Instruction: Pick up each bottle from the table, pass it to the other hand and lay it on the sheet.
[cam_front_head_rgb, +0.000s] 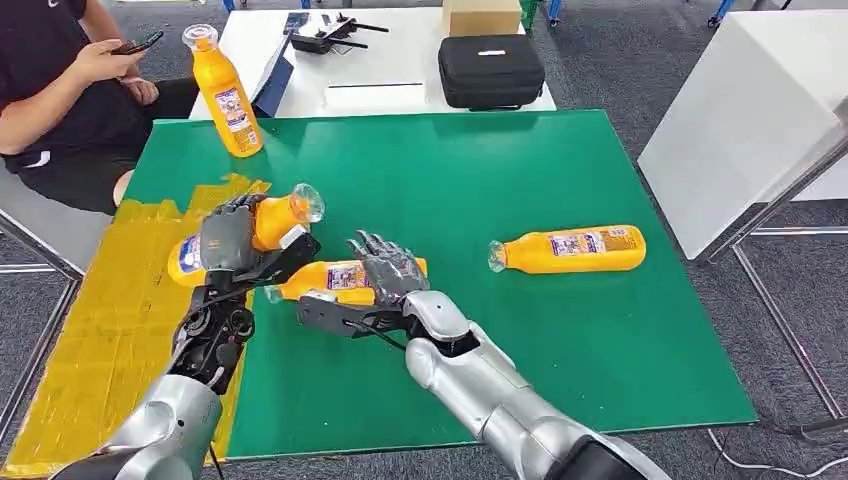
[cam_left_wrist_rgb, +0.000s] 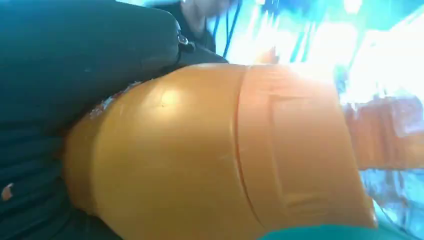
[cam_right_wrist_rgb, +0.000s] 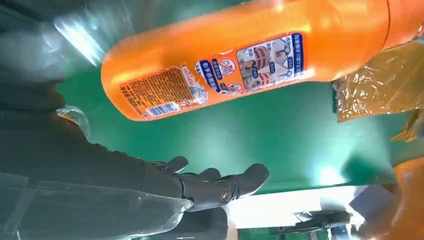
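The green tabletop (cam_front_head_rgb: 560, 330) carries a yellow sheet (cam_front_head_rgb: 110, 330) at its left edge. Over the sheet's inner border the left hand (cam_front_head_rgb: 228, 238) grips an orange bottle (cam_front_head_rgb: 275, 220), fingers wrapped around its body. Beside the sheet a second bottle (cam_front_head_rgb: 335, 280) lies flat, just beyond the right hand (cam_front_head_rgb: 390, 268), whose fingers (cam_right_wrist_rgb: 245, 180) are spread, holding nothing.

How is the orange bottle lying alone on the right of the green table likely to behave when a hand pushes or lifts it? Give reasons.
The lone orange bottle lies on its side on the smooth green table, so a sideways push would probably roll it. Its glossy plastic looks slippery. The body appears full of orange liquid, so it is likely fairly heavy and stiff.
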